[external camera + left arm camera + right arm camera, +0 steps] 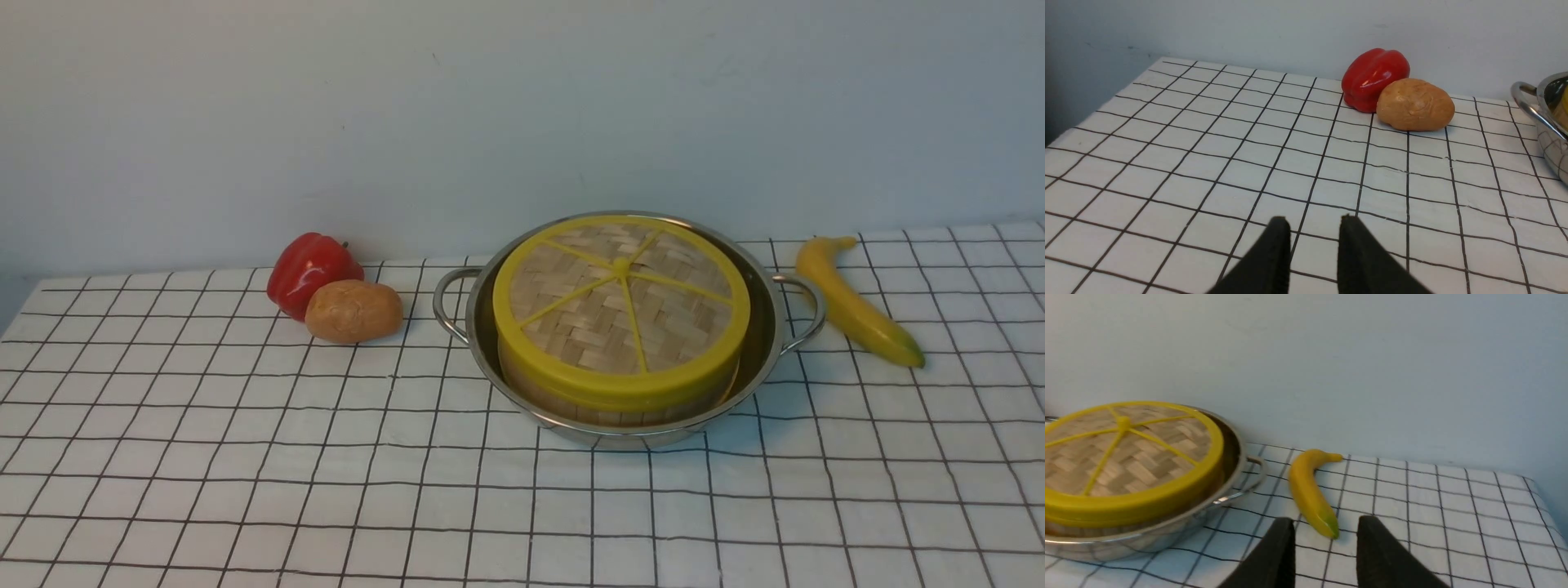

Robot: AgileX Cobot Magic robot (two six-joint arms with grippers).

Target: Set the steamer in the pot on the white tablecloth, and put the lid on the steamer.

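Note:
The shiny pot (780, 327) stands on the white tablecloth (245, 457), a little right of the middle. Inside it sits the steamer (620, 410), of which only a strip of bamboo wall shows under the lid (620, 306). The lid, a woven disc with a yellow rim and spokes, lies on top of the steamer (1180, 504); the right wrist view also shows the lid (1118, 457) and the pot (1167, 533). Neither arm appears in the front view. My left gripper (1314, 222) is open over bare cloth, the pot (1553, 134) off to one side. My right gripper (1325, 522) is open, holding nothing, well short of the banana.
A red pepper (310, 269) and a brown potato (353, 310) lie together left of the pot. A yellow banana (853, 302) lies right of the pot. A pale wall rises behind the table.

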